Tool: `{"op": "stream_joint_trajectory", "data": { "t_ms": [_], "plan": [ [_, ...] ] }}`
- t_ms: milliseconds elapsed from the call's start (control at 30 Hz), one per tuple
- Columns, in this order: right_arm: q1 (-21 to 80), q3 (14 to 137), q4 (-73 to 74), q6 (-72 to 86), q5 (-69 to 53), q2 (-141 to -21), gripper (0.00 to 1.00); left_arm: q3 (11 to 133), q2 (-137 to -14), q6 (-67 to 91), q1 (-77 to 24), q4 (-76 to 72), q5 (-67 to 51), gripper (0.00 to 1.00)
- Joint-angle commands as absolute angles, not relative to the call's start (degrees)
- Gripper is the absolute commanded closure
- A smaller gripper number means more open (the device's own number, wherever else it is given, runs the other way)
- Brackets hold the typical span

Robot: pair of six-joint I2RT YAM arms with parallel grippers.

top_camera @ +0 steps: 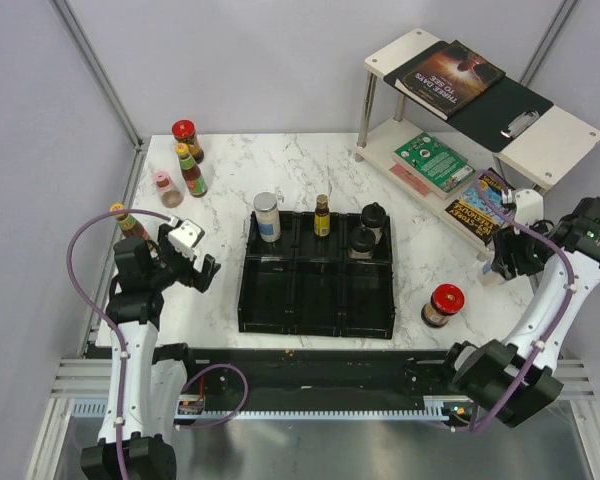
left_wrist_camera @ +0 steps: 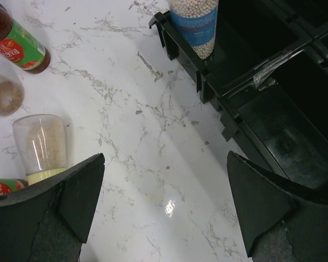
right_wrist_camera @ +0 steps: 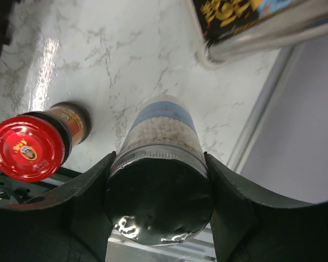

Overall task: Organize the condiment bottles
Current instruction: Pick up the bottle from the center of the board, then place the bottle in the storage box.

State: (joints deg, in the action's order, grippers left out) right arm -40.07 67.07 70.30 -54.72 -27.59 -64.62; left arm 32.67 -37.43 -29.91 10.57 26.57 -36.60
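My right gripper (right_wrist_camera: 158,164) is shut on a clear jar (right_wrist_camera: 163,128) with a silver lid, a blue label and white beads, standing on the marble by the shelf leg. In the top view this gripper (top_camera: 503,262) partly hides the jar. A red-capped jar (right_wrist_camera: 28,147) (top_camera: 444,304) stands beside it. My left gripper (left_wrist_camera: 164,158) (top_camera: 195,262) hangs open over bare marble left of the black tray (top_camera: 315,295). The tray's back row holds a silver-lidded jar (top_camera: 267,216), a slim dark bottle (top_camera: 322,216) and two black-lidded jars (top_camera: 368,228).
At the back left stand a red-capped jar (top_camera: 187,140), a yellow-capped sauce bottle (top_camera: 191,170), a pink-lidded shaker (top_camera: 166,188) and another sauce bottle (top_camera: 130,222). A two-level shelf (top_camera: 540,140) with books fills the back right. The table's right edge runs close to the held jar.
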Motion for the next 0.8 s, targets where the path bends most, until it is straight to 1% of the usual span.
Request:
{"op": "stream_joint_trajectory", "data": {
  "t_ms": [0, 133, 233, 333, 367, 433, 467, 533, 567, 633, 667, 767],
  "plan": [
    [-37.62, 79.26, 74.79, -54.5, -35.33, -61.43, 1.0, 32.87, -36.39, -30.41, 11.07, 26.01, -37.88, 0.0],
    [-32.71, 90.66, 75.93, -48.97, -37.88, -63.45, 1.0, 32.87, -36.3, -30.24, 11.16, 26.02, -38.06, 0.01],
    [-25.16, 97.35, 75.41, -42.47, -37.62, -66.26, 1.0, 32.87, -36.39, -30.32, 11.25, 26.1, -38.06, 0.0],
    [-13.85, 102.19, 72.88, -34.38, -35.08, -69.51, 1.0, 32.87, -36.47, -30.32, 11.25, 26.1, -38.06, 0.0],
    [-11.45, 103.0, 72.08, -32.45, -34.11, -70.3, 1.0, 32.87, -36.47, -30.32, 11.25, 26.1, -38.06, 0.0],
    [-6.44, 104.67, 68.4, -27.18, -29.37, -72.59, 1.0, 32.87, -36.56, -30.32, 11.42, 26.02, -37.97, 0.01],
    [-0.85, 105.03, 67.16, -25.77, -27.7, -74.34, 1.0, 32.87, -36.65, -30.41, 11.43, 26.02, -37.97, 0.0],
    [5.77, 106.51, 64.53, -22.7, -22.18, -76.37, 1.0, 32.87, -37.0, -30.41, 11.43, 26.02, -37.97, 0.0],
    [12.15, 107.13, 63.9, -21.89, -19.89, -77.6, 1.0, 32.87, -37.18, -30.32, 11.34, 26.02, -37.88, 0.01],
    [18.43, 109.58, 63.02, -20.57, -14.54, -81.81, 1.0, 32.87, -37.61, -30.41, 11.34, 26.01, -37.53, 0.01],
    [23.94, 110.47, 62.67, -20.74, -13.89, -84.44, 1.0, 32.87, -37.88, -30.32, 11.42, 25.93, -37.44, 0.0],
    [29.68, 113.19, 61.7, -21.27, -14.68, -89.71, 1.0, 32.78, -38.23, -30.41, 11.6, 26.02, -37.0, 0.01]
  ]
}}
